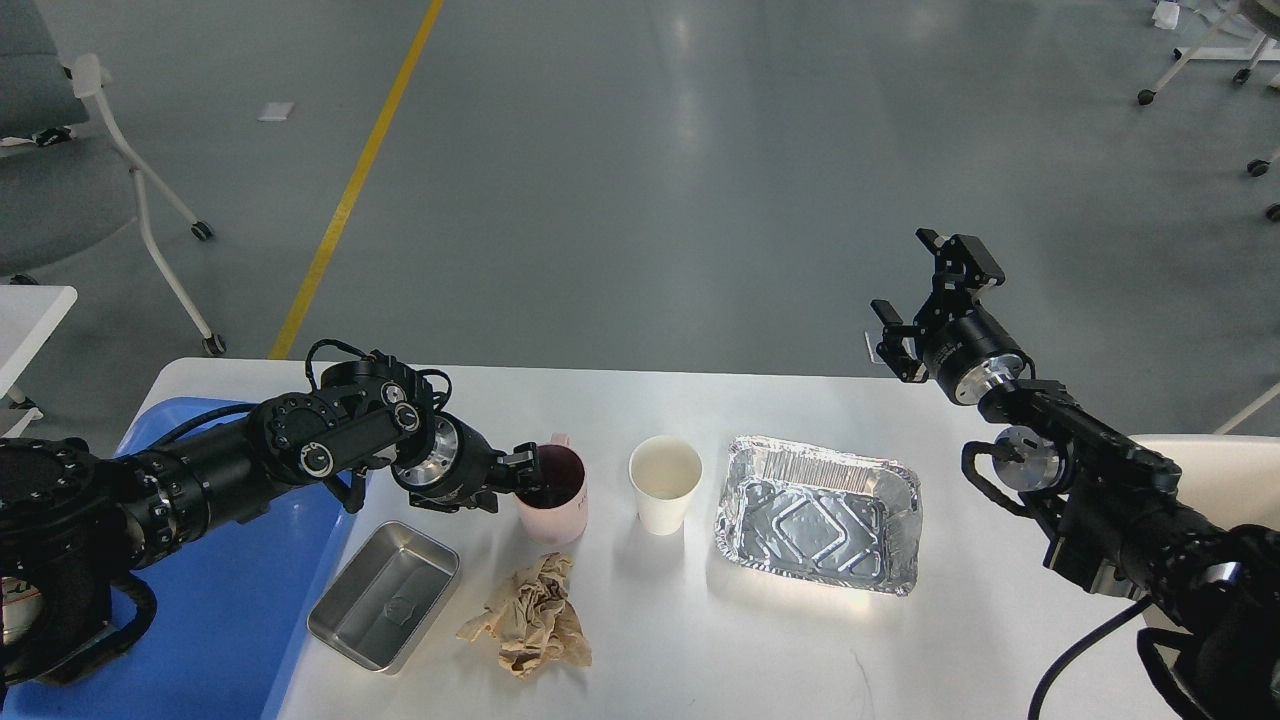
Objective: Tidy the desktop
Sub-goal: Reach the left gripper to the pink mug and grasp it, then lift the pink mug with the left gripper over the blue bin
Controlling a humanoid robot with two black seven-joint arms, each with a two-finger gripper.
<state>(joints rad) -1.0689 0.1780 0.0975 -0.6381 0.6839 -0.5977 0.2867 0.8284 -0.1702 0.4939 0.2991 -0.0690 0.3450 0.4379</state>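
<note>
Resting on the glossy white worktop (1000,560) are a crinkled foil tray (818,515) and crumpled brown paper (532,615); the pink mug's (555,500) rim is pinched by the left gripper (528,470), while the right gripper (925,300) is held with jaws spread.

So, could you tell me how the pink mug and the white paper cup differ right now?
The pink mug has a handle and a dark inside; the white paper cup has none and is pale inside. The left gripper is at the mug's rim; the cup stands free. Both are upright on the desktop.

Bright, even overhead light glares off the foil tray (818,512) and grey floor (700,150); shadows soft, edges perhaps slightly warped.
</note>
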